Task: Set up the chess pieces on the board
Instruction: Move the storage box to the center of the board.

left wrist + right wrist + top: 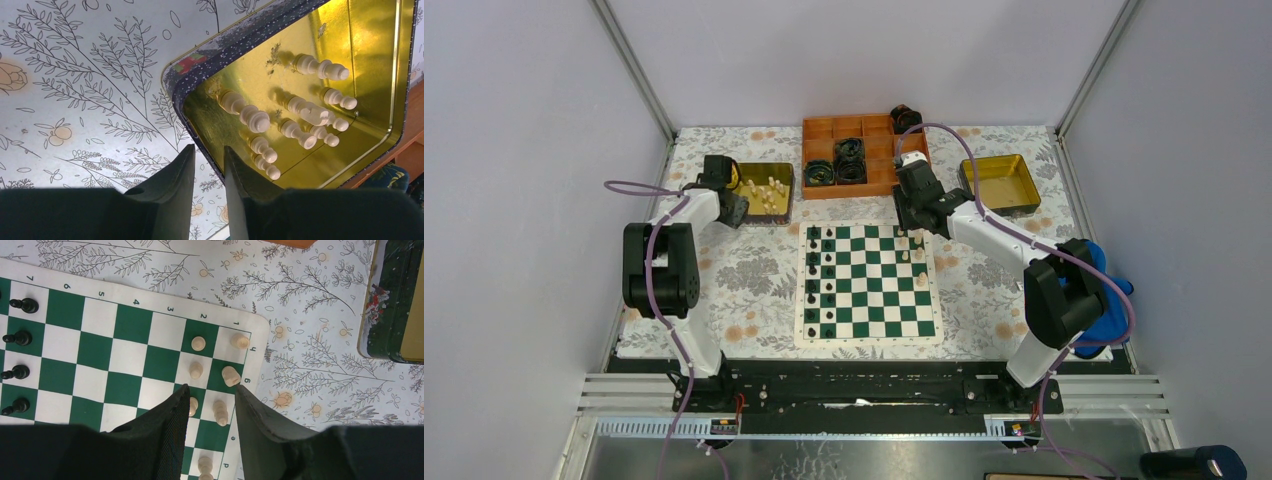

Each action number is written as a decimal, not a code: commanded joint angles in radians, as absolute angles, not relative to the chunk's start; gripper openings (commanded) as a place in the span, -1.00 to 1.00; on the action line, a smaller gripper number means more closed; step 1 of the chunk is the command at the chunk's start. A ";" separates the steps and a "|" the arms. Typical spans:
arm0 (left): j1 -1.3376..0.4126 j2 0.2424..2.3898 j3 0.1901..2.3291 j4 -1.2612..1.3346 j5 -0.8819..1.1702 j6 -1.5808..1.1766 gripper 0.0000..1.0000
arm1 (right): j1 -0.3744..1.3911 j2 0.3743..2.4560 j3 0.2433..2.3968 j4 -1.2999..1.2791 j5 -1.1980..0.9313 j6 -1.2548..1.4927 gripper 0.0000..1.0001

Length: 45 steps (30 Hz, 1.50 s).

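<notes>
You are partway through the white side. The board [884, 300] lies in the middle of the table [984, 300] toward the near edge, with black pieces [23, 305] lining its left files and only a few white pieces [198, 343] standing at its far right corner. Your right gripper [210, 405] hangs over those, jaws moderately apart, holding nothing. More white pieces stand in the tin [225, 52] toward the far left corner, where your left gripper [209, 165] sits astride the tin's rim, jaws closing on the wall. Next, I judge, you close the left jaws on the tin's wall and move the tin.
</notes>
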<state>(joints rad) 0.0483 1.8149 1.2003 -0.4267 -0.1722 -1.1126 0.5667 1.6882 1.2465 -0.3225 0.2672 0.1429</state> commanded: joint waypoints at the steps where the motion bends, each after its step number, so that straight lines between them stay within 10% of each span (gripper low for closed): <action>1: 0.061 1.815 1.206 -0.479 -0.193 -1.111 -0.34 | 0.558 1.686 1.284 -0.299 0.248 0.148 -0.10; 45: 0.087 1.482 0.856 -0.536 -0.232 -1.091 -0.53 | 0.558 1.628 1.225 -0.280 0.198 0.172 -0.10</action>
<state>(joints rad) 0.0788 1.5253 0.8936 -0.4866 -0.2070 -1.1053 0.5636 1.6875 1.2255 -0.3077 0.2150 0.1623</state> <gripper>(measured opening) 0.240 0.451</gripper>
